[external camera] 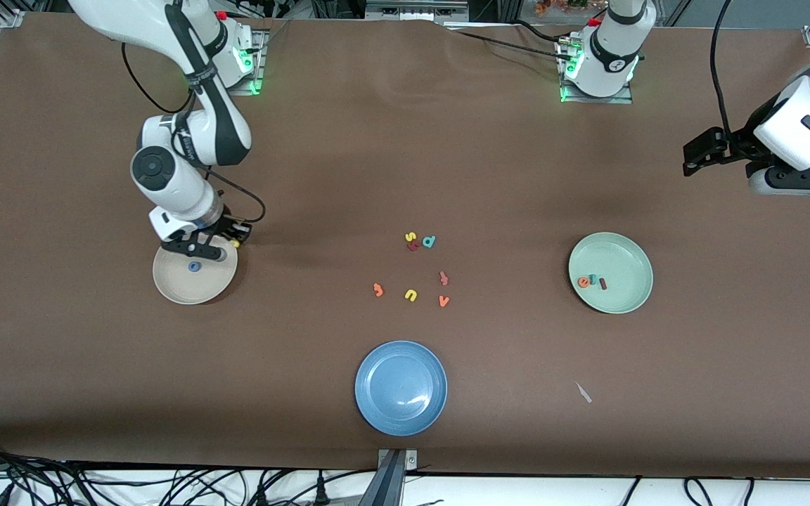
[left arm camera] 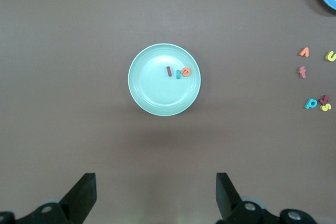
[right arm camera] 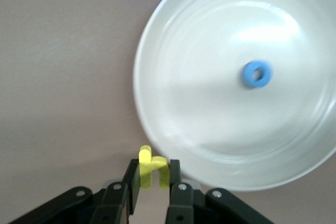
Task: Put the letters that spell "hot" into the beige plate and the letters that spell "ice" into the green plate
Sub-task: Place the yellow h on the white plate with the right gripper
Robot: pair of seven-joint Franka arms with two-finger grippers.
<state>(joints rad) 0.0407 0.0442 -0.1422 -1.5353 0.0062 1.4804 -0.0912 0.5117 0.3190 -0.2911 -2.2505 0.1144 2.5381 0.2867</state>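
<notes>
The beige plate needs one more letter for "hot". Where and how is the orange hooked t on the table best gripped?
Judging by its pose, take the orange hooked t from straight above, hand fingers closing across its straight stem rather than the hook. It lies flat on the table, so only its thin side edges offer a hold. The yellow u-shaped letter beside it sits apart, leaving the fingers room.

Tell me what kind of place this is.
Probably a robotics lab: a brown table with arm bases bolted along one edge, loose cables along the edge nearest the camera, and foam letters set out between three plates.
</notes>
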